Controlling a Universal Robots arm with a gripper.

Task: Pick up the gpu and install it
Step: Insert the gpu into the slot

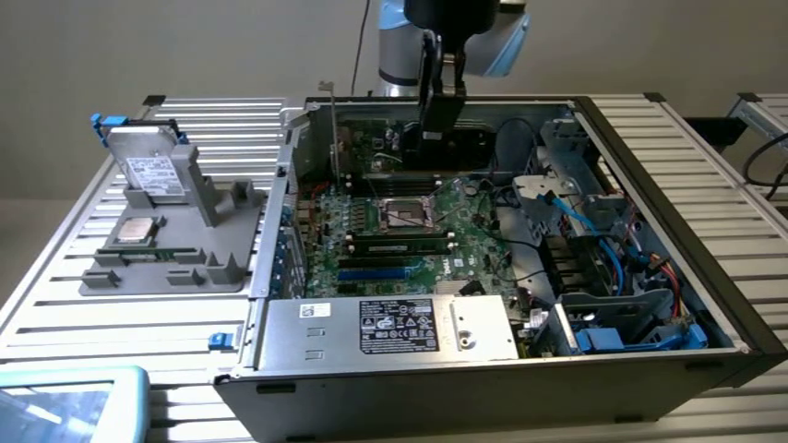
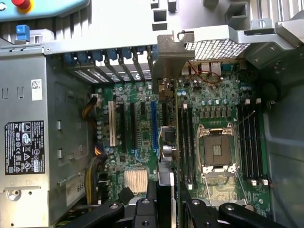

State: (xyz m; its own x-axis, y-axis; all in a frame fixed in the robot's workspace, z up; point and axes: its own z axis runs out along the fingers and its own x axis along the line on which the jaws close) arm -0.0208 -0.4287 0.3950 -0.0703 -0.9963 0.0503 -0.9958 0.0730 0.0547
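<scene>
Above the open computer case (image 1: pixel 493 401), the gripper (image 1: pixel 440 101) held the gpu (image 2: pixel 173 52), its fingers (image 2: pixel 152 211) narrowed onto the middle of the card. The card hung on edge over the motherboard (image 2: pixel 137 142), probably so that its lower edge faced the expansion slots. Its bracket pointed at the rear slot openings on the exterior view's left. It looked thin and dark, ending in a bent silver bracket, and did not yet seem seated.
</scene>
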